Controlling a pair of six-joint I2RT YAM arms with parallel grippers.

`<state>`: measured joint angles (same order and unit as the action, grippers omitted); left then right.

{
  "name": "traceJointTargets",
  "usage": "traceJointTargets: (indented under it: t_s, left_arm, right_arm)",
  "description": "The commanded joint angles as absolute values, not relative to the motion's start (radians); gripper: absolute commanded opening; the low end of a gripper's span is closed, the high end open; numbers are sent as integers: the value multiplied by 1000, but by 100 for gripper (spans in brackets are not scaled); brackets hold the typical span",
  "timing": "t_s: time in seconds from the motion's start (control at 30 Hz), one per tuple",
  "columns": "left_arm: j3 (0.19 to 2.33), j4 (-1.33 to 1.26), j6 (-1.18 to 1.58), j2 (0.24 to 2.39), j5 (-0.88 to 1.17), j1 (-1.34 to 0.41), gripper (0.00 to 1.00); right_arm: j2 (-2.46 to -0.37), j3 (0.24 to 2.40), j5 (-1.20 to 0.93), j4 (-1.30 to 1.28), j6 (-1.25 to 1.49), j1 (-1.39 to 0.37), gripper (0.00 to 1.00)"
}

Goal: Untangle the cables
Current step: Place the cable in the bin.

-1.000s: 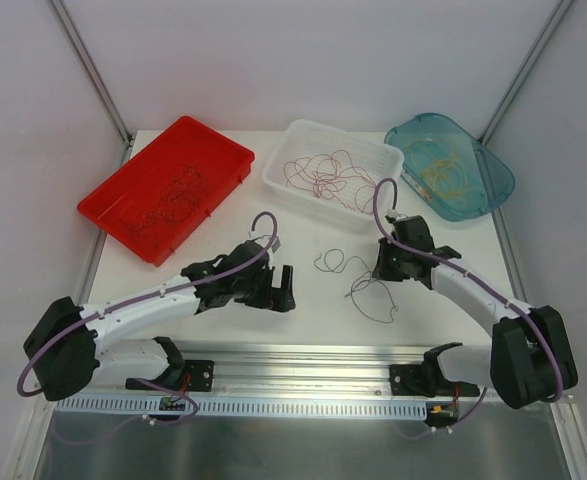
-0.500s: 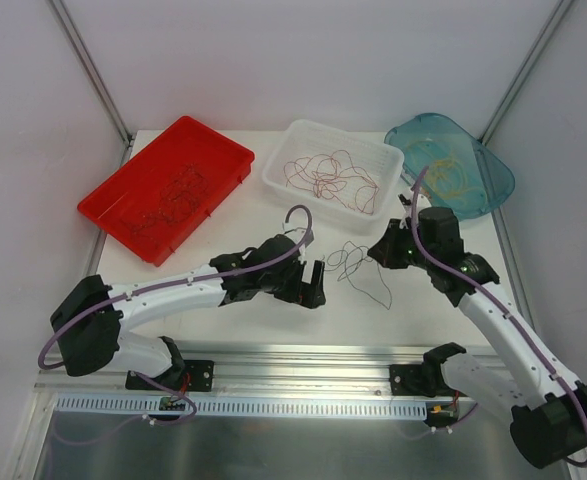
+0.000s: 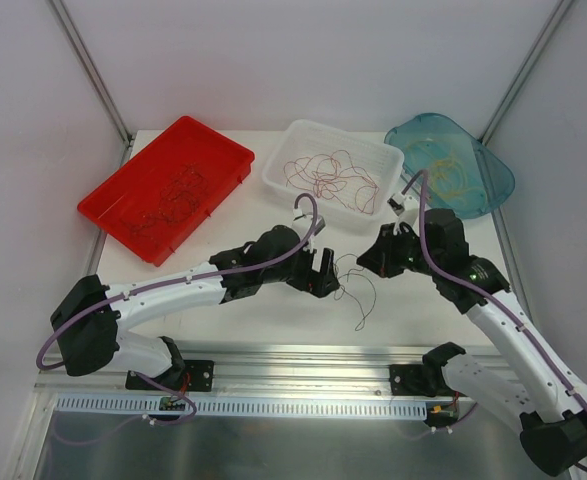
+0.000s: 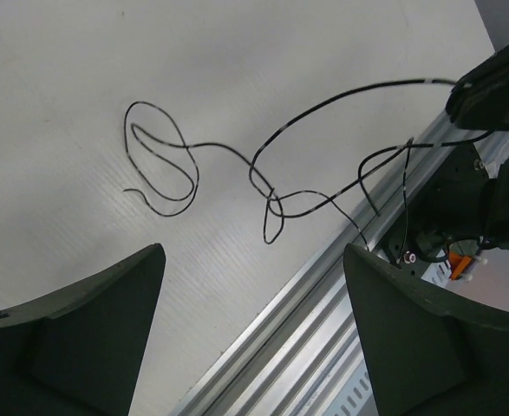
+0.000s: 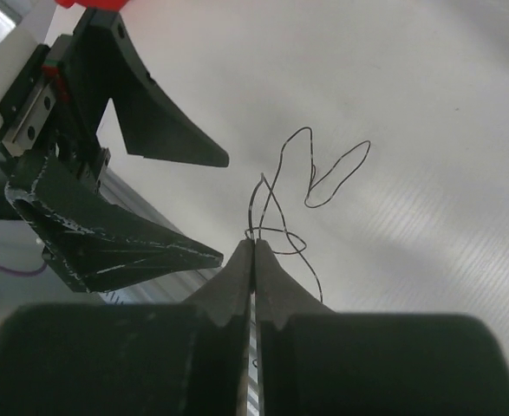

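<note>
A tangle of thin dark cables hangs over the white table between the two arms, its tail trailing toward the front rail. My right gripper is shut on the top of this tangle; in the right wrist view the pinched jaws hold the strands, and loops dangle beyond. My left gripper stands open just left of the tangle, nothing between its fingers. In the left wrist view the cable loops lie ahead of the left gripper, apart from both fingers.
A red tray with dark wires sits back left. A white basket holds red wires at back centre. A teal tray with yellow wires is back right. An aluminium rail runs along the near edge.
The right gripper closed on the dark tangle and raised it off the table, shifting left. The left arm swung right, up to the hanging cable, its jaws narrowing slightly.
</note>
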<state>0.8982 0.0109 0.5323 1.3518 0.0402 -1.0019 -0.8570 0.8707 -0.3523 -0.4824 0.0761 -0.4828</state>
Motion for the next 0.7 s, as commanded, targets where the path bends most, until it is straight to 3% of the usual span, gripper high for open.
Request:
traceJointTargets:
  t_s: [0.0,0.27,0.37,0.5,0.53,0.67]
  left_arm:
    - [948,-97,431,1327,95,-1011,84]
    - [957,-120,324,1339,140,-1011,80]
    - [960,-120,304,1347,149,-1011,71]
    - [950,-121,302,1344,152,-1011,47]
    - [946,-121,302,1339,147,-1009,34]
    - [936,-120,302,1307,120,-1009,0]
  right_arm:
    - [-856,920,-443,-482,19,-508,1]
    - [-871,933,-525,-479,-43,-569,1]
    - [-868,933,-538,-469,-49,-578,1]
    - [-870,931,-529,-474,-55,-578,1]
    - [-870,928,-528,-472,-57,-580,1]
    - [-873,916,-493,-479,-55,-580,1]
